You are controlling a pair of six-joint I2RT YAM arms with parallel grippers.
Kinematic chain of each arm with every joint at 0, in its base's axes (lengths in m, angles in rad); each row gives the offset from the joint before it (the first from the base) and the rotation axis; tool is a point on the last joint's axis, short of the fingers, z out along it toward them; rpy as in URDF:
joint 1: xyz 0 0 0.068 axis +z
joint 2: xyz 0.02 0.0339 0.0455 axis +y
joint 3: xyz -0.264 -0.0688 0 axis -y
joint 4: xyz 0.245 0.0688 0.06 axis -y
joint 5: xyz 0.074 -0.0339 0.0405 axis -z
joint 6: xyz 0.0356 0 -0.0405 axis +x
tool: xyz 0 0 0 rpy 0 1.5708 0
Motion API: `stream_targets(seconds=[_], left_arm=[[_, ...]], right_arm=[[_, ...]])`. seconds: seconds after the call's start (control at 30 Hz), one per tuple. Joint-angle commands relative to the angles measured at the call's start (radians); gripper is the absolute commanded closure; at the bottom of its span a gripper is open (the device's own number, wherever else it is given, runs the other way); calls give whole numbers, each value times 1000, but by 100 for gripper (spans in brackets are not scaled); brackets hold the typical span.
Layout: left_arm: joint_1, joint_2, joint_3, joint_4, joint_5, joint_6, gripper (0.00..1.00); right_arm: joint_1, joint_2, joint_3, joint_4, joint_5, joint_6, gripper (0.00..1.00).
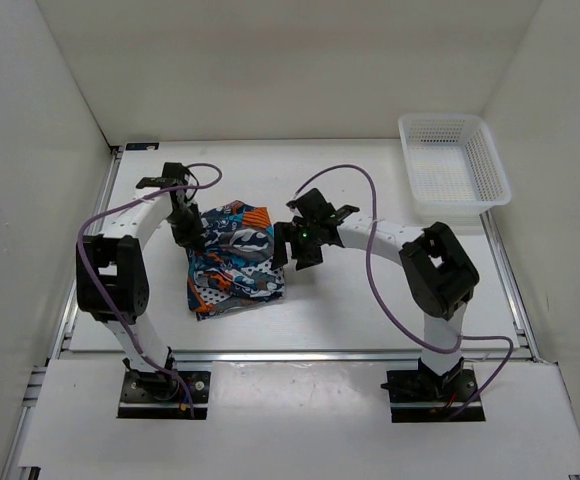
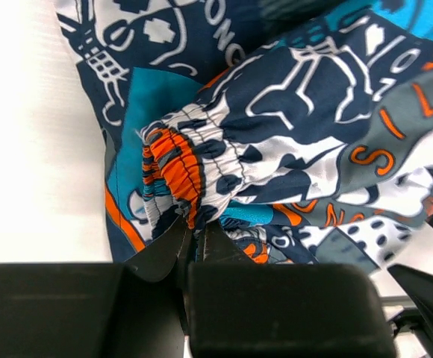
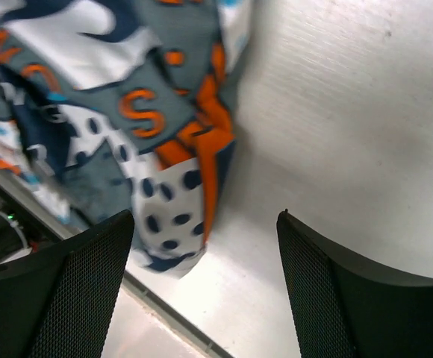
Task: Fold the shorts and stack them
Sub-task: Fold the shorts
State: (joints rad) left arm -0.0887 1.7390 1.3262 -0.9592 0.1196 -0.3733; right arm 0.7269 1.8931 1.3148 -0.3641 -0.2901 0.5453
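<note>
From above: shorts (image 1: 235, 262) bunched in a crumpled heap on the table (image 1: 370, 320), left of centre, well apart from the basket (image 1: 410, 165) at the far right. Left gripper (image 1: 192, 238) down on the heap's far left part; right gripper (image 1: 300, 243) just beside its right edge. Not flat, not folded. Judged an early stage: spreading out before any fold.

From the left wrist: left gripper (image 2: 194, 237) clenched on the gathered waistband (image 2: 194, 160), orange and white elastic pinched between the two dark tips. Probably more than one layer in the pinch, though hard to tell how many. For a clean spread, lift only enough to free the cloth from the table, then draw outward slowly, guarding against the elastic slipping out.

From the right wrist: right gripper (image 3: 205, 224) released, fingers (image 3: 82, 276) wide apart, nothing held. Dotted, orange-seamed corner of the shorts (image 3: 127, 97) beside the left finger, bare table (image 3: 351, 112) under the rest of the gap. Shift toward the cloth to bring that corner squarely between the tips, lower to the table, then close. Choose an edge opposite the waistband pinch, to stretch the cloth flat rather than twist it. Likely risks: catching one layer only, or dragging the whole heap along.
</note>
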Motion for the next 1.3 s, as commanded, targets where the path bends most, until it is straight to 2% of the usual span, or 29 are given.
stream_targets(seconds=[0.0, 0.17, 0.23, 0.3, 0.33, 0.4, 0.43, 0.47, 0.7, 0.93, 0.97, 1.0, 1.03, 1.07, 1.1, 1.17, 1.23, 1.27], left_arm=[[3, -12, 7, 17, -34, -9, 90], [23, -33, -4, 17, -55, -9, 90], [33, -45, -22, 17, -66, -19, 90], [46, -45, -22, 17, -77, -41, 90], [46, -45, -31, 17, -77, -41, 90], [56, -35, -32, 26, -86, -50, 90], [56, -35, -32, 27, -101, -50, 90], [56, -24, -32, 27, -110, -50, 90], [46, -48, -64, 36, -91, -41, 90], [-101, -73, -110, 56, -15, -68, 90], [-111, -61, -110, 56, -24, -78, 90], [-111, -47, -96, 56, -41, -78, 90], [-111, -15, -96, 65, -54, -78, 90], [-111, 2, -73, 65, -82, -91, 90], [-111, 19, -62, 65, -96, -92, 90], [-111, 59, -50, 65, -121, -92, 83], [-111, 71, -50, 65, -132, -92, 70], [-99, 71, -50, 65, -132, -92, 50]], right_arm=[[8, 41, 29, 39, -32, -7, 18], [8, 98, 56, 112, -102, 2, 20], [8, 129, 75, 126, -132, 13, 28], [22, 162, 116, 126, -153, 13, 48], [46, 175, 133, 126, -153, 13, 65], [57, 196, 178, 96, -138, 13, 82], [57, 196, 178, 96, -126, 13, 95], [57, 184, 178, 87, -106, 22, 100], [57, -5, -32, 45, 31, 42, 100], [57, -233, -230, -27, 176, 33, 100], [57, -233, -230, -41, 190, 33, 96], [57, -233, -230, -41, 203, 24, 85], [57, -233, -230, -41, 212, 10, 68], [57, -233, -218, -55, 221, 10, 45], [57, -233, -192, -80, 238, 10, 32], [57, -233, -169, -107, 290, 10, 12], [57, -249, -146, -142, 319, 1, 4], [57, -265, -146, -154, 330, 1, 0]])
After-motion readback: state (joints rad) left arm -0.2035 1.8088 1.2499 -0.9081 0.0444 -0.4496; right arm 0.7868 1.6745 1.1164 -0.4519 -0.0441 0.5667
